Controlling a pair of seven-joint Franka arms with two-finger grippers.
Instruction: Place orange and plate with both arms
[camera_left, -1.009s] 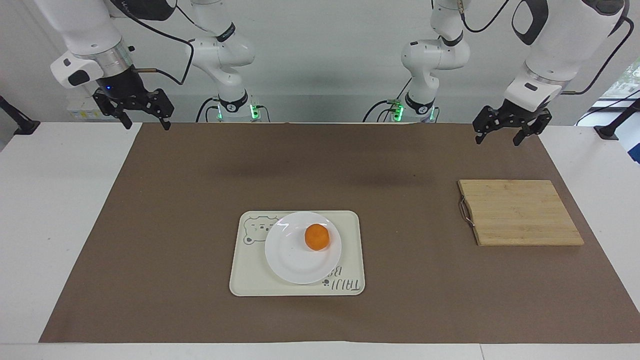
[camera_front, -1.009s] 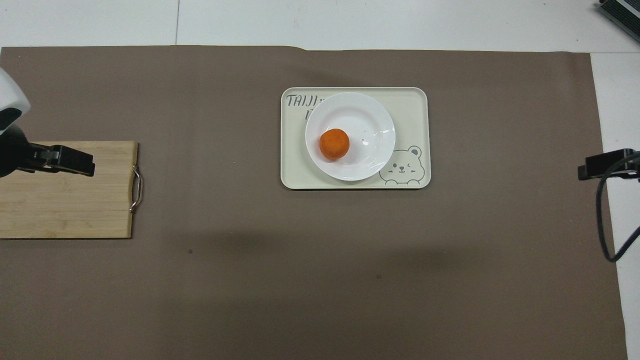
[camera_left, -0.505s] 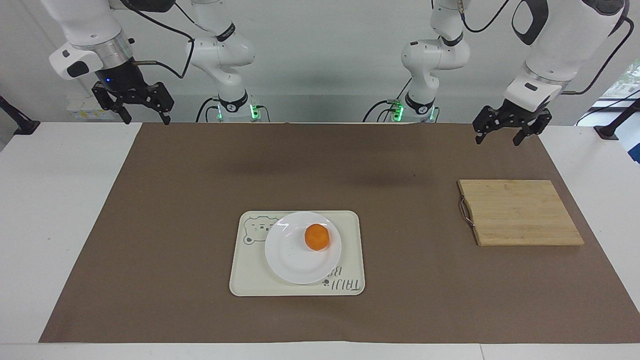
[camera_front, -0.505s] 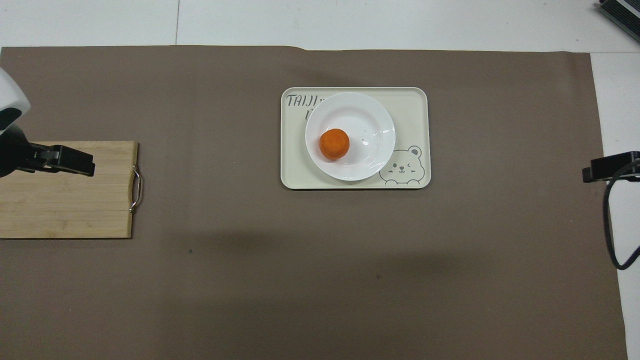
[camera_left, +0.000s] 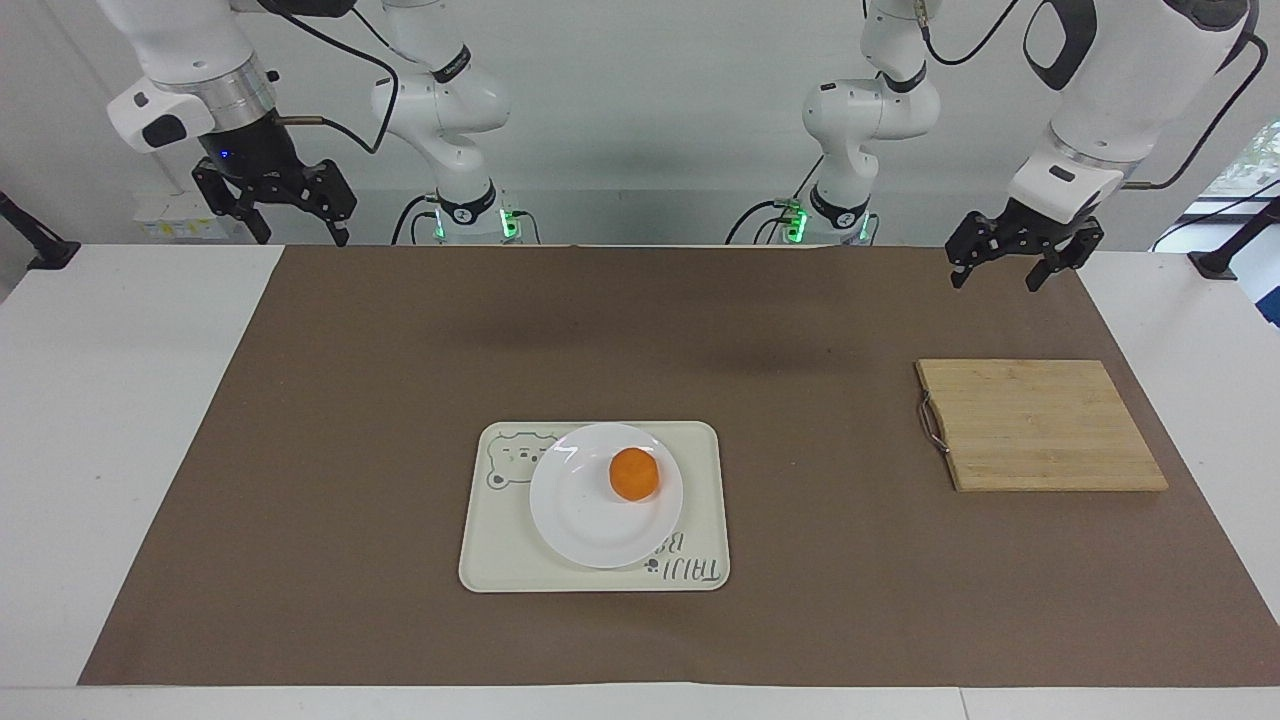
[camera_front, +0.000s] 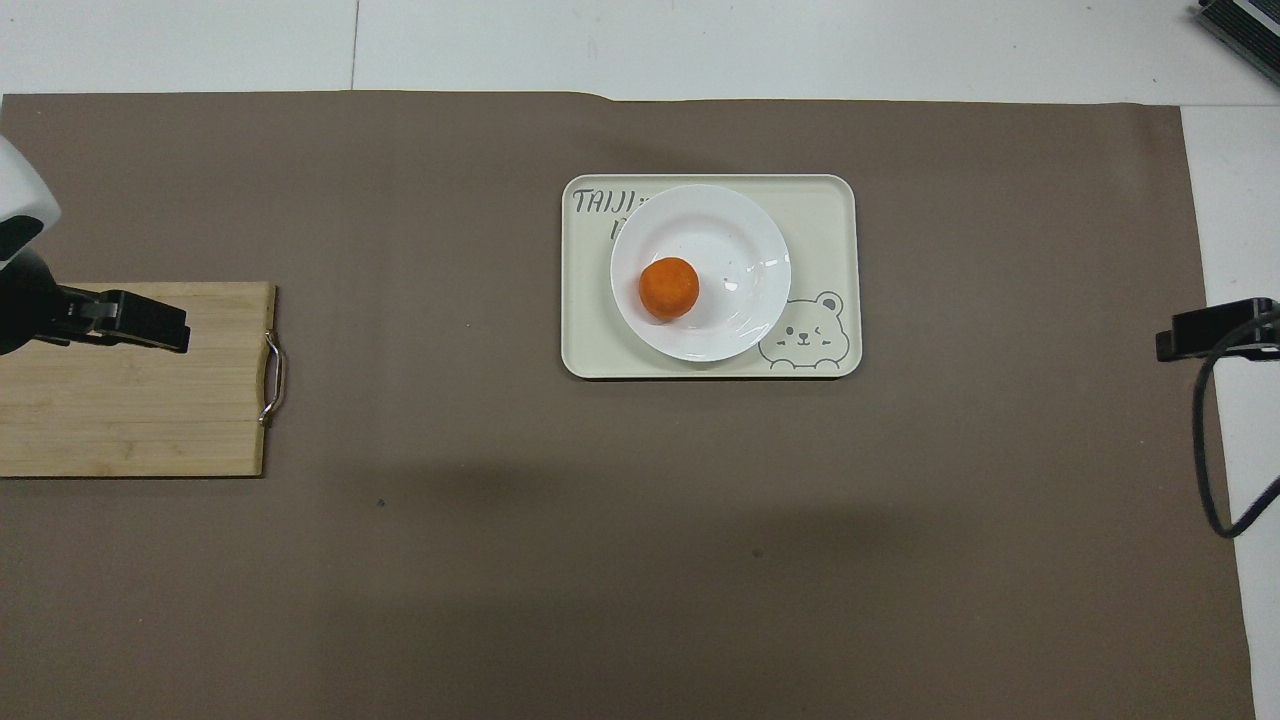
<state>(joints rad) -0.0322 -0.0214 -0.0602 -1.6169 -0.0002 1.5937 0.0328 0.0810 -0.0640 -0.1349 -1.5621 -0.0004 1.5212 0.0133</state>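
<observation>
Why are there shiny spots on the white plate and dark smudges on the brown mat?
Overhead view: the glossy plate throws back small bright glints beside the orange, which stays matte. Facing view: soft dark patches on the brown mat, nearer the robots than the tray, look like blurred shadows of the raised arms; the left gripper and right gripper hang open, holding nothing.

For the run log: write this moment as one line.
orange: on plate | plate: on tray | left gripper: open, raised, holds nothing | right gripper: open, raised, holds nothing | cutting board: bare
</observation>
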